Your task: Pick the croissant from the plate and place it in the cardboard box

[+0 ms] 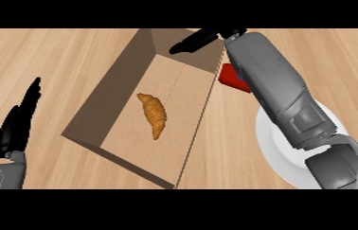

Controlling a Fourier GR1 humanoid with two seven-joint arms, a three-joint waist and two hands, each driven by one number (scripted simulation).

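a: just the head view to go through. where's the croissant?
b: lying flat on the floor of the cardboard box, about the middle, its length running along the box. it's not on the plate, which shows bare white at the right, partly under the grey forearm.
a: and the right hand?
b: above the far end of the box, fingers stretched out and pointing left, nothing in them. it's well apart from the croissant.
a: the left hand?
b: at the left edge, open, fingers up, resting.
a: anything else?
b: a red thing just beside the box's right wall, half hidden by the forearm. can't tell what it is.
a: how would the croissant handle if it had to be lifted?
b: i'd judge it light, flaky and easy to crush, with thin tips that could snap. best taken across the thick middle, thumb on one side, fingers on the other. to me the placing looks done.
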